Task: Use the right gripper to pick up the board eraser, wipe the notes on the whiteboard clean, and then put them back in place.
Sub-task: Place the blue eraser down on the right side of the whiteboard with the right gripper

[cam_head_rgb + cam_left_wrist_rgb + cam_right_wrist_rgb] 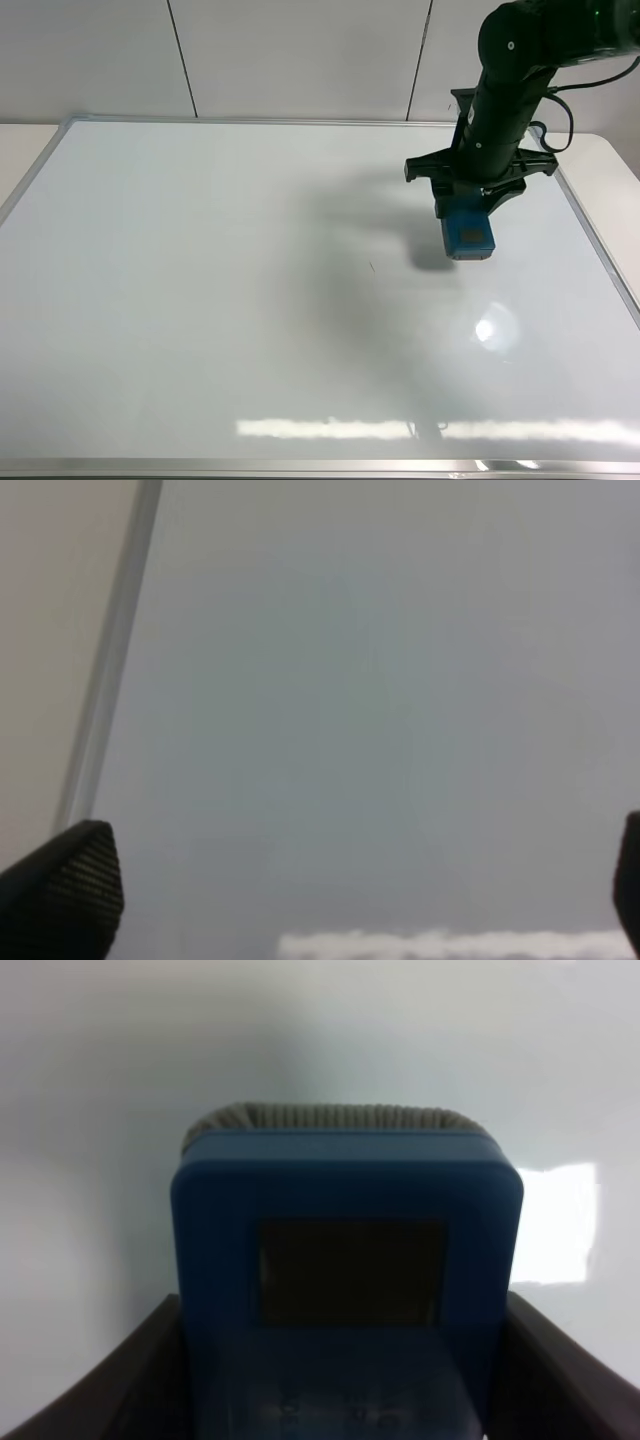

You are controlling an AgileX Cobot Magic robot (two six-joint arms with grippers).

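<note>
Left side: the left claw [345,890] hangs over the whiteboard [200,300] beside its silver frame, fingers wide apart and holding nothing.

Centre: of the notes [370,266], only one faint short stroke can be made out. The board around it appears blank.

Right side: the right claw [462,208] is clamped on the board eraser [469,238], which sits over the right part of the board, inside the right frame and well apart from the stroke. The pictures do not settle whether its pad meets the surface.

Risks, as judged:
- The stroke lies to the left of the eraser, so a pass that stops short would leave it.
- If the pad rides clear of the board, the pass wipes nothing.
- The grip is on one end only, so hard downward pressure could pivot the block between the fingers.

Orientation: the eraser's long axis runs from the claw down toward the board, and the free end points that way. The blue side with its dark patch faces the near edge of the board, and the grey ribbed pad shows past the free end in the right wrist view.
</note>
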